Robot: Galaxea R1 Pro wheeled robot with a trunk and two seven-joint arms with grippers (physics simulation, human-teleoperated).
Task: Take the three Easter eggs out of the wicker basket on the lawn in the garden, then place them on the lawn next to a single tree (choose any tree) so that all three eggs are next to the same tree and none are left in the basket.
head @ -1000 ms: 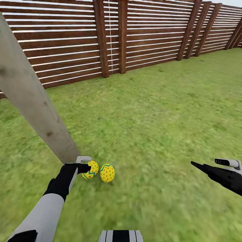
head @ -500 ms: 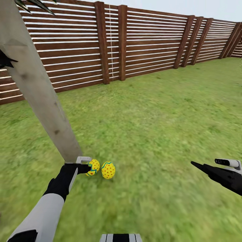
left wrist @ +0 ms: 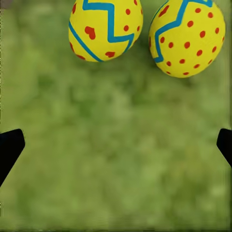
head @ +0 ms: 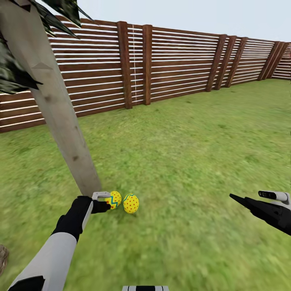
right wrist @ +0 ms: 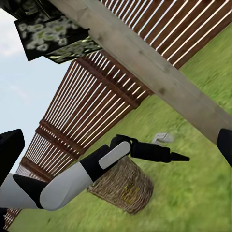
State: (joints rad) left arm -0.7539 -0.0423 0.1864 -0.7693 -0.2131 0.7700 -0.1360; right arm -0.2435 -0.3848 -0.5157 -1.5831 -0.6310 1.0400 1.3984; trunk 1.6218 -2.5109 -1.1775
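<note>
Just ahead of my left end effector (left wrist: 116,145), spread empty, two eggs (left wrist: 106,29) lie on grass (left wrist: 116,125); wicker basket (right wrist: 121,186) holds something yellow; right end effector (right wrist: 116,145) spread too.

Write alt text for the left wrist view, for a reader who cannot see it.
Two yellow eggs with red dots and blue zigzag bands lie side by side on the lawn. The left gripper is open, its dark fingertips at the picture's edges, with nothing between them.

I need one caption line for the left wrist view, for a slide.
Two yellow Easter eggs with red dots and blue zigzags lie side by side on the lawn, ahead of the open left end effector.
</note>
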